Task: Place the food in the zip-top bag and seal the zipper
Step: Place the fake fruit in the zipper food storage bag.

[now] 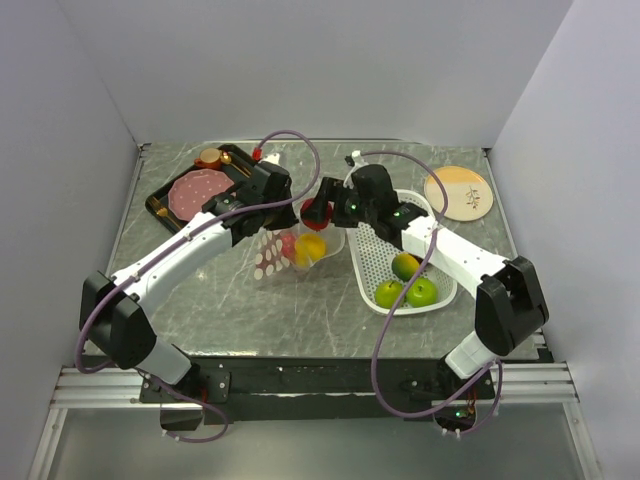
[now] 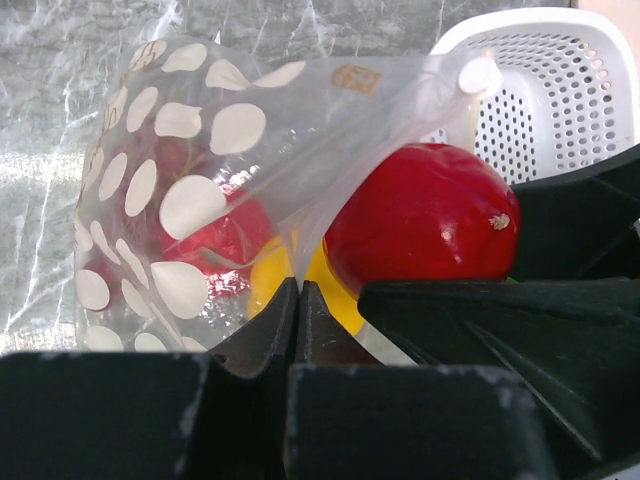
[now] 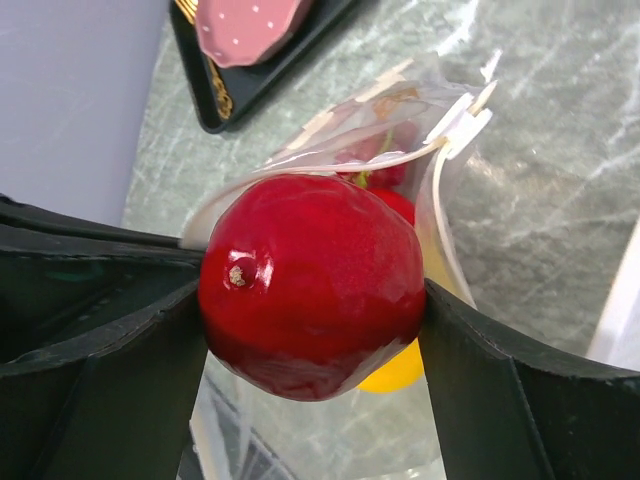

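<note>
Red glossy round toy apple [image 3: 310,280]: clamped at its widest part in right gripper [image 3: 312,300], jaws pressed on both sides, hung right at mouth of clear white-dotted plastic zip-top bag [image 1: 275,255]. Sat mid-table [image 1: 250,320], that bag, between the two arms and just left of white perforated plastic basket [image 1: 375,250]. Held inside: a round yellow citrus [image 2: 268,282] plus something reddish, too blurred through the film to name. Left gripper [image 2: 298,295]: pressed together on a fold of bag film near the mouth, held one lip up. Narrow white plastic zipper strip [image 3: 455,128]: ran along the mouth edge, not sealed. Not yet bagged, lying in the basket: two green toy apples [image 1: 388,293] and one orange-green round fruit [image 1: 406,265].

Handling, judged only: apple likely light, hard and slick, prone to roll or squirt out of a tight pinch; side grip across the middle looked right, release best made low inside the mouth. Bag limp, thin, slippery, likely to collapse without that lifted lip. Better taken at the stiffer zipper strip near a corner than on loose film. For sealing, probably anchor one end of the strip and press along it with the other gripper. Risk: fruit bulging near the mouth blocking closure.
</note>
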Controlling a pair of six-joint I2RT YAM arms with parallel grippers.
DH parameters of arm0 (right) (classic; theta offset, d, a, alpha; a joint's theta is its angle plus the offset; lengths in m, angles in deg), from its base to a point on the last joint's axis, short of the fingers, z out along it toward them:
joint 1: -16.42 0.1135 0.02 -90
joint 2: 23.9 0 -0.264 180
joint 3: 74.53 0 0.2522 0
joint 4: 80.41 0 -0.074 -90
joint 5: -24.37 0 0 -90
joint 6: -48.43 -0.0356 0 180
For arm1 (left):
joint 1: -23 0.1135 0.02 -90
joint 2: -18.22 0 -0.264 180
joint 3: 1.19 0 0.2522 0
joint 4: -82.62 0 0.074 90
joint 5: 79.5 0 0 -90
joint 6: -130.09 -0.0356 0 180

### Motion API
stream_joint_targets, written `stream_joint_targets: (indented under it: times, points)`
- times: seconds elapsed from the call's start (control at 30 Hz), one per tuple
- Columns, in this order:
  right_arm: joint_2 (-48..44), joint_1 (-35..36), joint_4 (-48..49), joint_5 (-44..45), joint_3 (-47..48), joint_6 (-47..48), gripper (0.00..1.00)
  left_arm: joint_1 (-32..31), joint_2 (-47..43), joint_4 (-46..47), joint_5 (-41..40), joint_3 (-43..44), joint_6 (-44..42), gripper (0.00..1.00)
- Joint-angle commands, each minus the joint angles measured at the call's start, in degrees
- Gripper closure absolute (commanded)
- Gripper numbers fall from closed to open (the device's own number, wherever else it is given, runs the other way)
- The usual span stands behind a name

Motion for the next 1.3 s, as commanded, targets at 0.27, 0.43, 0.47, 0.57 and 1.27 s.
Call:
stream_joint_targets:
  times: [0.27,0.43,0.47,0.57,1.27]
  points:
    - [-1.8,0.5,2.6,-1.9,0.9,2.3,0.07,0.0,-3.2,1.5,-0.5,2.2,-0.8,0.99]
    - [-3.7,0.5,0.0,0.8,1.0,3.4,0.04,0.0,-1.9,-0.5,-1.7,4.3,-0.8,0.99]
    - [-4.3,0.3,-0.7,3.5,1.0,4.0,0.04,0.0,-2.0,-0.7,-2.3,4.3,-0.5,0.99]
    - [-8.0,-0.9,-3.2,7.0,-0.1,4.7,0.03,1.1,-3.1,-2.4,-4.1,5.7,0.9,0.99]
    - [-19.2,-13.3,-25.3,28.1,-16.5,-2.8,0.03,6.0,-2.6,3.6,9.9,-1.0,-0.3,0.99]
